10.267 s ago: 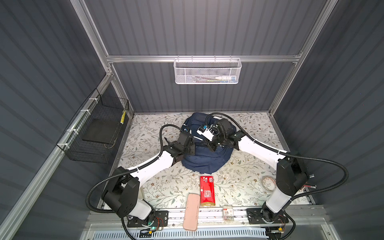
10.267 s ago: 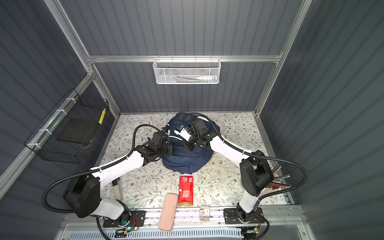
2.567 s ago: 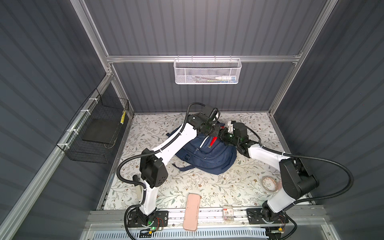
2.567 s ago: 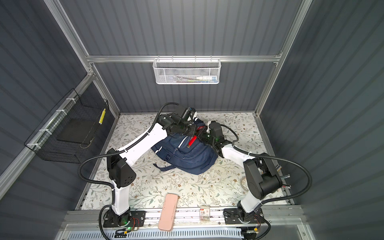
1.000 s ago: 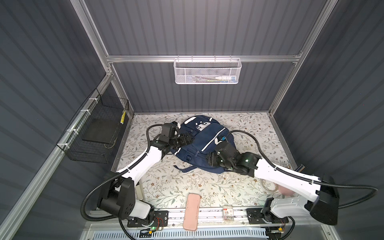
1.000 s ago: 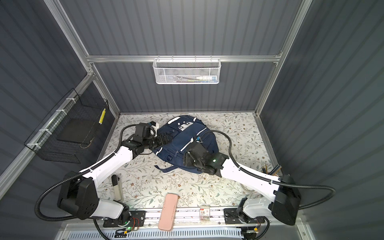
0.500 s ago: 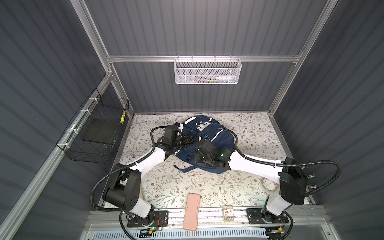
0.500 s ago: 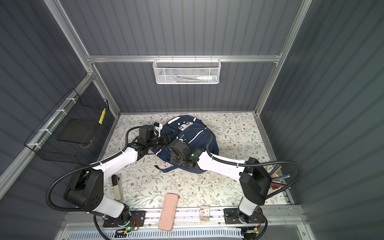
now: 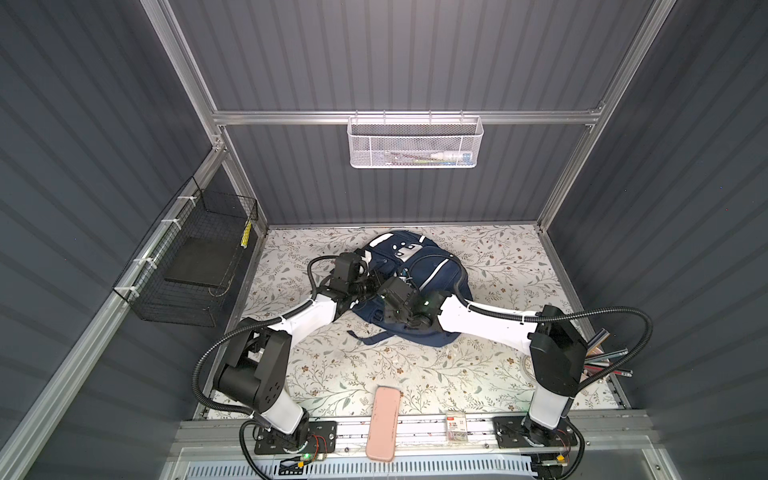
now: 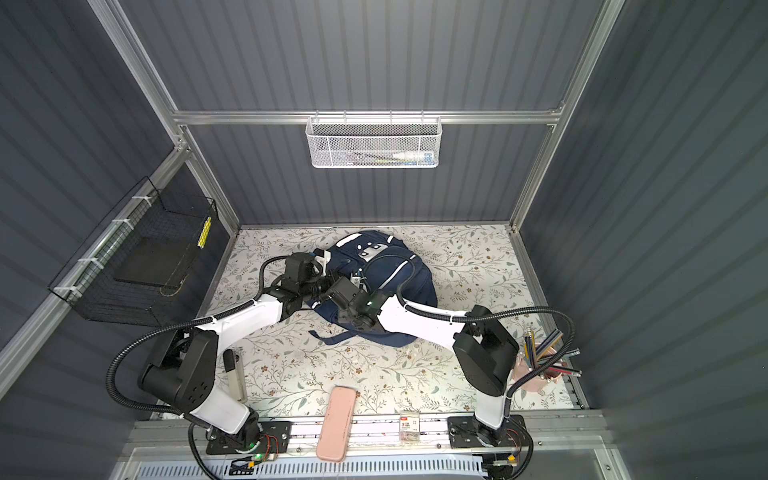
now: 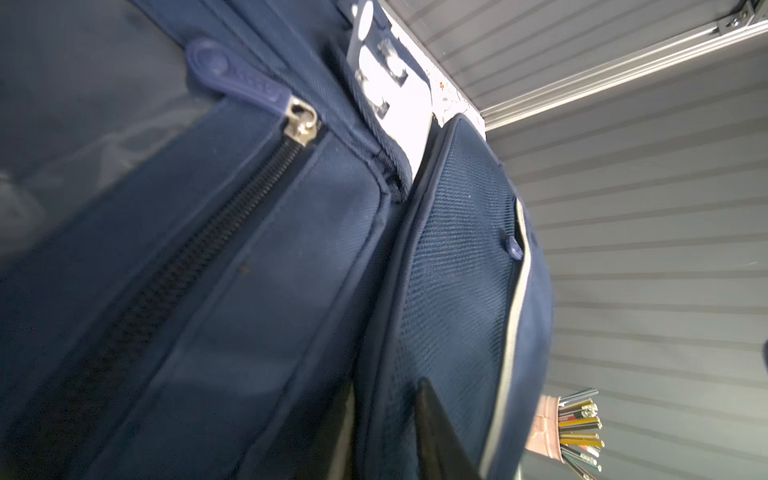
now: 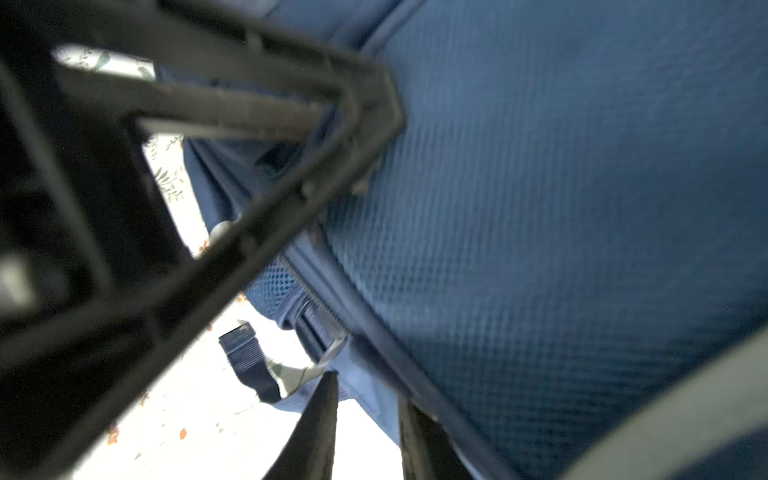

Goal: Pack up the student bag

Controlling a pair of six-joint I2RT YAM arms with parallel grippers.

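Note:
The student bag [image 9: 436, 266], navy with white stripes and a white dotted patch, lies at the back middle of the floral table in both top views [image 10: 390, 270]. Both grippers meet at its left flank. My left gripper [image 9: 374, 280] is shut on a piped fold of the bag [image 11: 457, 257]; in the left wrist view navy fabric fills the space between its fingers [image 11: 386, 384]. My right gripper [image 9: 392, 293] stands narrowly open astride the bag's lower edge [image 12: 540, 208], with a pale blue flap and bare table showing between its fingertips [image 12: 365, 388]. The left gripper's black fingers [image 12: 249, 112] cross the right wrist view.
A pink pencil case [image 9: 383, 422] and a small packet [image 9: 456, 424] lie at the front rail. A cup of pencils [image 10: 540, 365] stands at the right edge. A white mesh basket [image 9: 415, 143] hangs on the back wall, a black wire basket [image 9: 195, 266] on the left wall.
Both grippers have opened a little. The right arm moved a little lower, ending beside the left gripper. The bag has hardly moved.

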